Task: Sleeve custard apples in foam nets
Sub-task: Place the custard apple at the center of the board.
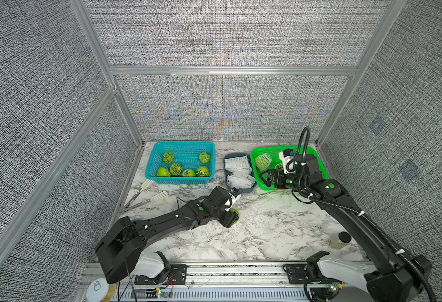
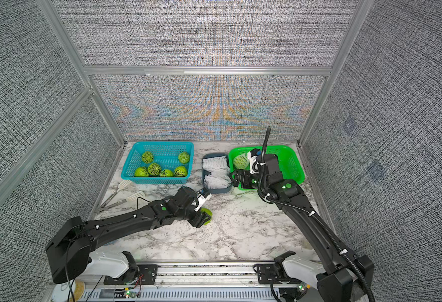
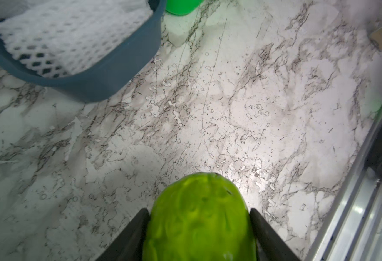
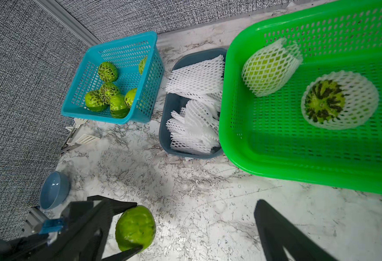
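- Fingers (image 3: 138, 232) of the left gripper (image 3: 198, 214), black and wedge-shaped, pinched a bare custard apple (image 3: 199, 221) from two sides over the middle of the tabletop; I could not tell whether it touched the surface.
- Its skin was glossy bright green and lumpy, with only faint dark flecks on the side showing.
- Fingers of the right gripper (image 1: 264, 179) stood spread wide with nothing between them, at the near corner of the green basket.
- The marble-patterned tabletop (image 1: 267, 230) was white with grey veins and slightly shiny.
- The green basket (image 4: 276, 158) was perforated plastic, rectangular with rounded corners, and held two sleeved custard apples.
- One sleeved fruit (image 4: 269, 70) lay on its side, pale green through the white mesh. The second sleeved fruit (image 4: 339, 101) showed a dark-streaked, scaly end at the net's open mouth.
- The teal basket (image 1: 180, 180), also perforated, held six bare fruits (image 1: 176, 168) with dark marks between their bumps.
- The grey-blue tray (image 4: 185, 153), smooth-walled, stood between the two baskets.
- In it lay the foam nets (image 4: 196, 79): flat, white, soft sleeves with diamond holes, overlapping loosely.
- White slotted tongs (image 1: 159, 196) lay on the marble just beside the teal basket.
- A small blue bowl (image 4: 54, 189) sat near the left arm.
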